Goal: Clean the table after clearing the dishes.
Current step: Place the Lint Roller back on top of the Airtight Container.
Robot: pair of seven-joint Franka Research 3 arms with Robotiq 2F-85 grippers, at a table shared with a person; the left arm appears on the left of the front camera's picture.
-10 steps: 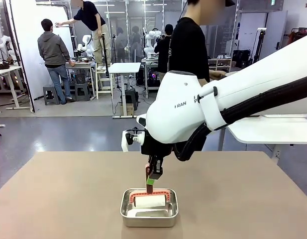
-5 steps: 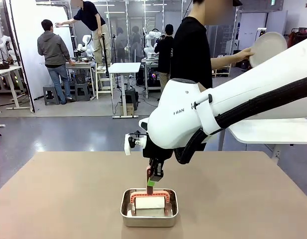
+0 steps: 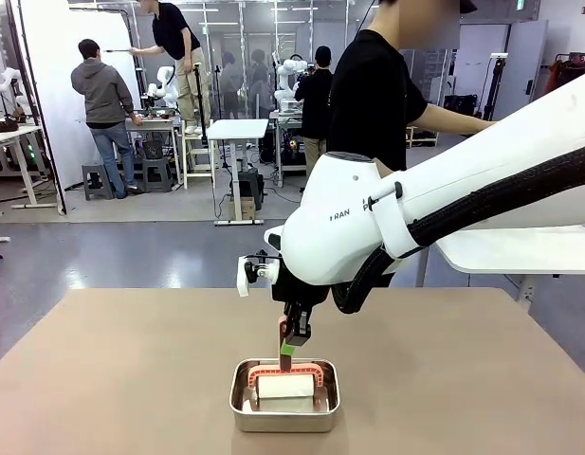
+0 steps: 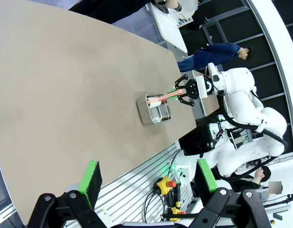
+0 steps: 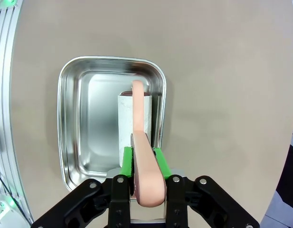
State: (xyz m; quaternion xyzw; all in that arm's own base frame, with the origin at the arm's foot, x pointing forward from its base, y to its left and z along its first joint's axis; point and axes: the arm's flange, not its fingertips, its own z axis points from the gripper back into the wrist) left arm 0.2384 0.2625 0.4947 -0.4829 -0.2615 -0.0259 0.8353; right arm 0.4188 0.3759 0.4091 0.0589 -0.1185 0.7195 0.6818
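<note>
We find the bench (image 3: 112, 379) bare over most of its beige-brown top; near its robot-side edge stands a small steel pan (image 3: 284, 409). In the pan lies a white roller (image 3: 285, 386) on a pink frame, its pink handle (image 5: 139, 142) rising out of the pan.

The right pincer (image 3: 288, 343) hangs just above the pan and is clamped on that handle: in the right wrist view the green pads (image 5: 162, 162) sit against either side of the handle's thick end, and the roller lies at the pan's right wall. The white arm (image 3: 444, 199) carrying it reaches in from the right across the middle of the bench.

The left pincer (image 4: 146, 183) stands off the bench, beyond the aluminium rail along its edge, with its jaws spread wide and nothing between the green pads (image 4: 91, 175). From its wrist view we see the pan and the right pincer well apart from it, across the bench top.

At the far side a person in a black shirt (image 3: 373, 95) stands beside a white table (image 3: 520, 248), one arm stretched toward picture right; the hand is hidden behind the robot arm
</note>
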